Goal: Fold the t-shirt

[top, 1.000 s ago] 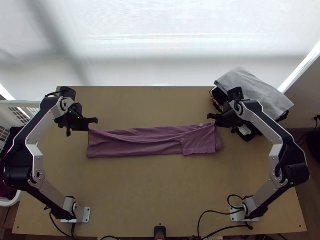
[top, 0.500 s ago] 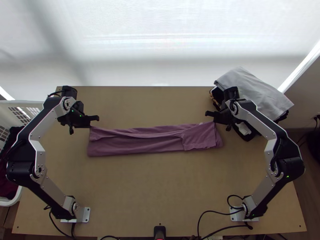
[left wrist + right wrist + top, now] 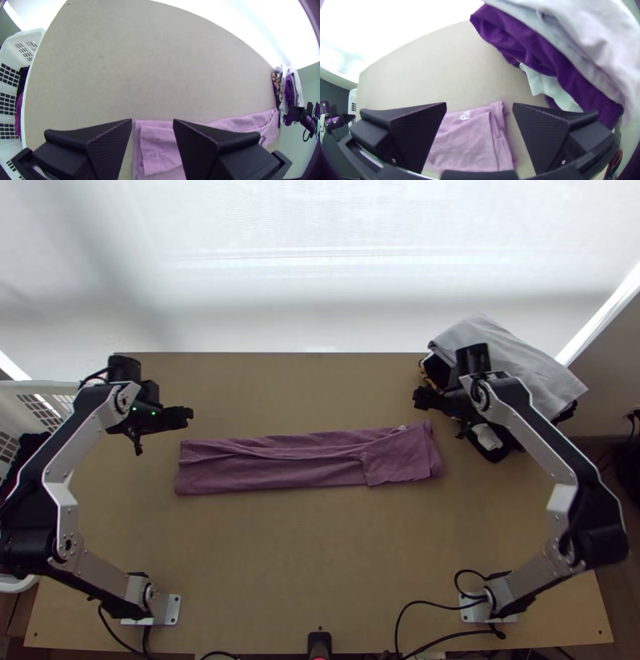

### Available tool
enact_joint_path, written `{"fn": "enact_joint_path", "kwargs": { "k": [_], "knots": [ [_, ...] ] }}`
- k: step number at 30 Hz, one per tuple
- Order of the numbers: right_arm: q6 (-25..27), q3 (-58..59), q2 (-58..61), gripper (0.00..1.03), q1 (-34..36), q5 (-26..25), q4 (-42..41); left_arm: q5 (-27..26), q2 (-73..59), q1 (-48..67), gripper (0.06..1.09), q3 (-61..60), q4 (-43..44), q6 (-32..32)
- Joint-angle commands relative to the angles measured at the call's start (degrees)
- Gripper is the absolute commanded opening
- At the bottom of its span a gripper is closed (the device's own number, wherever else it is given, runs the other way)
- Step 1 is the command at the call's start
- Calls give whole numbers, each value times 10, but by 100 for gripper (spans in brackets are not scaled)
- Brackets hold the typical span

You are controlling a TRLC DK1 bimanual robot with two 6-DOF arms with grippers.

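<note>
Lying on table (image 3: 304, 564), mauve t-shirt (image 3: 280, 478) forms long folded strip, flap turned over at right end. Left gripper (image 3: 186, 418) near t-shirt's left end, wide, empty; right gripper (image 3: 422, 398) near t-shirt's right end, likewise wide, empty. Clothes pile (image 3: 520, 368) beyond t-shirt's right end.

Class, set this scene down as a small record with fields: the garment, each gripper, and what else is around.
garment: purple t-shirt
lie: flat on the table, folded into a long strip, a squarish flap over its right end in the top view
left gripper: open, by the strip's left end
right gripper: open, by its right end
held: nothing
pile of clothes: table's far right corner
white basket: at the left edge
</note>
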State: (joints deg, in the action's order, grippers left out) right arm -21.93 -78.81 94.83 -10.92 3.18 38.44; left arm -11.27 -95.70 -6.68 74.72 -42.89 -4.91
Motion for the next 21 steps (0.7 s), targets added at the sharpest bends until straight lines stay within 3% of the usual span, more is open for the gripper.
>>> {"fn": "enact_joint_path", "kwargs": {
  "k": [1, 3, 12, 21],
  "knots": [
    [-24, -28, -60, 97, -5, 24, 20, -45, 38, -25, 74, -40, 14, -6],
    [-43, -48, -70, 98, 0, 58, 46, -81, 56, -36, 74, -66, 23, 2],
    [-97, -121, -80, 98, 35, 165, 106, -147, 86, -76, 74, -163, 46, 31],
    [-130, -202, -79, 98, 66, 220, 147, -147, 99, -98, 74, -222, 76, 65]
  ]
}}
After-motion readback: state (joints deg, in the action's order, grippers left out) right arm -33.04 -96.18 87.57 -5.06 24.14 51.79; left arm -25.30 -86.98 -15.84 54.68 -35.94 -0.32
